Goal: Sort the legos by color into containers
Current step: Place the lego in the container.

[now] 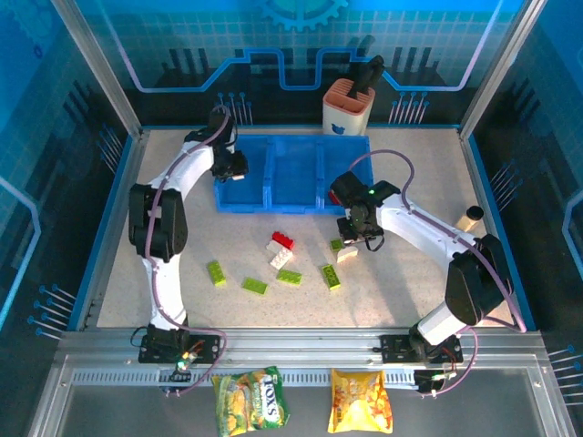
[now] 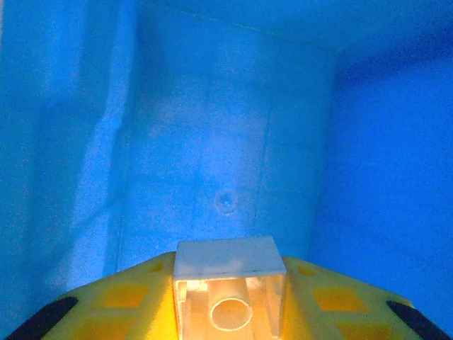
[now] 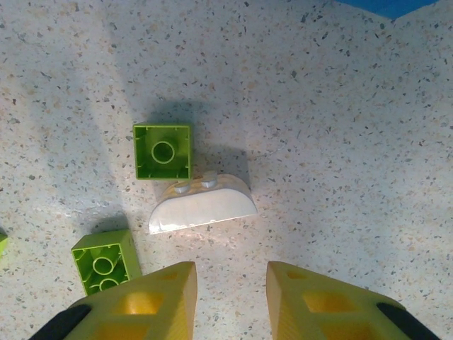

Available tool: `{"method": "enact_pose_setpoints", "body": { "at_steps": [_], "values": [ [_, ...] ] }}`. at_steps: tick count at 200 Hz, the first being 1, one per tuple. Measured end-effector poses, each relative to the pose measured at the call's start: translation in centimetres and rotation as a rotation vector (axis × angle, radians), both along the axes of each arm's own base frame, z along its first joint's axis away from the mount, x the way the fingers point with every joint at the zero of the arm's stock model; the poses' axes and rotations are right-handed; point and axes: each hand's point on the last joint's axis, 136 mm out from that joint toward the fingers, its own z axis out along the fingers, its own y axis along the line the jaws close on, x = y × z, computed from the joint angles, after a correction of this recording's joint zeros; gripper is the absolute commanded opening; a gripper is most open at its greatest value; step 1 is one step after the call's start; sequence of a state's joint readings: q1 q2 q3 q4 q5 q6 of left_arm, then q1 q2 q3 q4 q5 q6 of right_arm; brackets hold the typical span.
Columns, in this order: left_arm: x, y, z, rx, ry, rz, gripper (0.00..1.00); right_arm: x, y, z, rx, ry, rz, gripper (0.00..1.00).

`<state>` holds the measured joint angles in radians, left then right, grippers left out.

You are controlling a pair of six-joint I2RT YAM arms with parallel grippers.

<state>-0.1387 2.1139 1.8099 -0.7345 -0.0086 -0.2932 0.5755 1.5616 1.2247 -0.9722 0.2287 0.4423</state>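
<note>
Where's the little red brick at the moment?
In the overhead view the red brick lies on the table near the middle, just on the near side of the blue containers, right beside a white brick.

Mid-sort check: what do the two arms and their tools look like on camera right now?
Both the left arm and right arm have white tubular links joined by black joints, with a lilac cable looping along each. A small green light glows near the right arm's wrist. The left tool and right tool have yellow fingers with square recesses and black patches.
</note>
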Motion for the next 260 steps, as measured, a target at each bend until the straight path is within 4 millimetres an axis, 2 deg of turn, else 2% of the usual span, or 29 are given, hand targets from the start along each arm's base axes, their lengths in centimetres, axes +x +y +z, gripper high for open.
{"method": "enact_pose_setpoints", "body": {
  "at_steps": [50, 103, 157, 223, 243, 260],
  "values": [
    [2.1, -1.0, -2.8, 0.077, 0.04, -0.05, 0.36, 0.0, 0.0, 0.0, 0.0, 0.0, -0.003, 0.33],
    [2.5, -1.6, -4.5, 0.111, 0.087, -0.084, 0.38, -0.2, -0.1, -0.1, -0.005, 0.007, -0.003, 0.33],
    [2.1, -1.6, -4.8, 0.122, 0.119, -0.104, 0.46, -0.1, -0.2, 0.3, -0.002, -0.008, -0.005, 0.33],
    [1.4, -1.5, -4.9, 0.127, 0.144, -0.108, 0.47, -0.1, -0.2, 0.9, 0.009, -0.024, -0.008, 0.33],
    [1.3, -1.5, -4.4, 0.127, 0.14, -0.109, 0.47, -0.1, -0.3, 1.1, 0.011, -0.029, -0.008, 0.33],
    [1.1, -1.4, -3.0, 0.124, 0.12, -0.108, 0.47, -0.1, -0.3, 1.1, 0.011, -0.032, -0.008, 0.33]
  ]
}}
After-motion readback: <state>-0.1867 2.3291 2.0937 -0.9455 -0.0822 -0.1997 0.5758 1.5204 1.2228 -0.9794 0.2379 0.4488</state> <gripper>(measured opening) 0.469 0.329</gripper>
